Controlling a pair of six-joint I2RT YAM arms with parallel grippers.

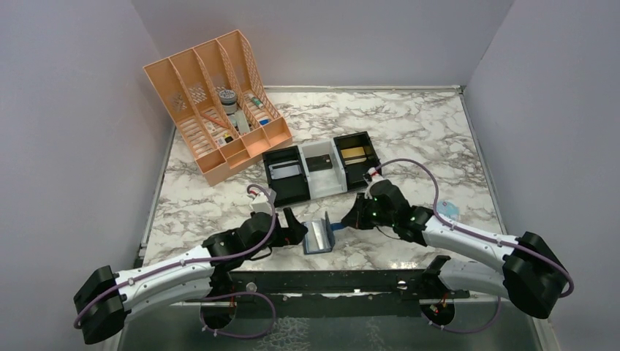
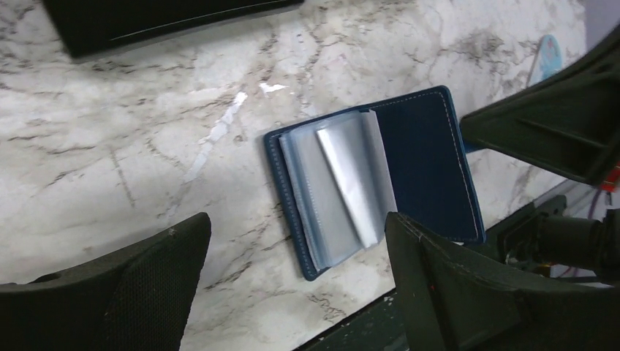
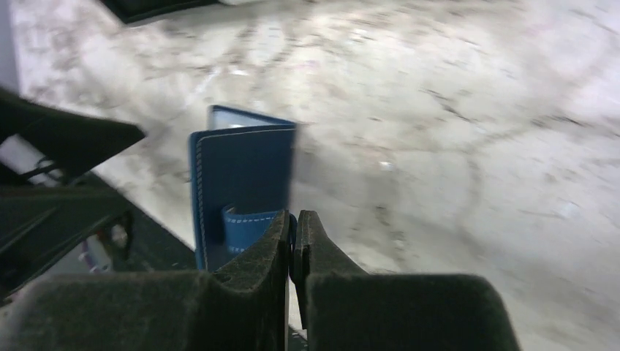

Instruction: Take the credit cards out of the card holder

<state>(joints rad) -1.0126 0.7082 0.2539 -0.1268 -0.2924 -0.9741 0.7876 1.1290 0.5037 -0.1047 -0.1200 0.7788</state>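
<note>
The card holder lies spread open by the table's front edge, its navy right cover raised and its blue-grey sleeves fanned upward. My right gripper is shut on its short blue strap tab at the holder's right side. My left gripper hangs open just left of the holder, its fingers wide apart and holding nothing. A gold-tan credit card lies in the right black tray. I cannot tell whether any card sits in the sleeves.
Three box trays stand in a row behind the holder: black, white, black. An orange slotted file rack fills the back left. A small pale blue object lies at the right. The table's dark front rail runs just below the holder.
</note>
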